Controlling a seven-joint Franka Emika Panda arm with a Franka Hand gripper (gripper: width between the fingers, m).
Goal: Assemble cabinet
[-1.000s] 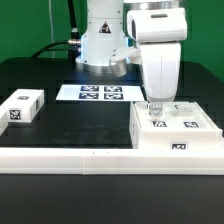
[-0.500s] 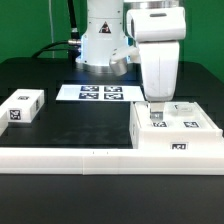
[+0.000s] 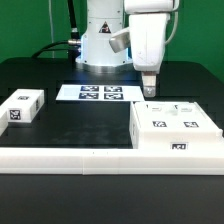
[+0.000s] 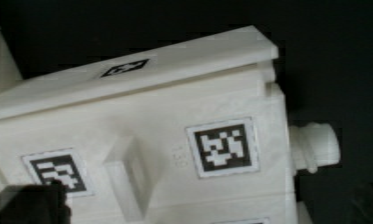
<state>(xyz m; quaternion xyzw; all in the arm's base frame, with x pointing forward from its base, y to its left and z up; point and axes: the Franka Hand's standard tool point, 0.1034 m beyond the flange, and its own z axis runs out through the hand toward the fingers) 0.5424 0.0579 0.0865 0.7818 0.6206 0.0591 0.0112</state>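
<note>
The cabinet body (image 3: 176,128) is a large white box with black-and-white tags on top, standing on the exterior view's right. It fills the wrist view (image 4: 156,125), with a round peg (image 4: 316,150) on its side. A smaller white tagged panel (image 3: 22,105) lies on the exterior view's left. My gripper (image 3: 148,92) hangs above the body's far left corner, apart from it, open and empty. Two dark fingers show in the wrist view.
The marker board (image 3: 98,93) lies flat at the back centre near the robot base (image 3: 100,40). A long low white L-shaped rail (image 3: 70,156) runs along the front edge and beside the cabinet body. The table is black.
My gripper has risen up and away from the top of the cabinet body, where its fingers stood earlier. The body and the small panel have not moved.
</note>
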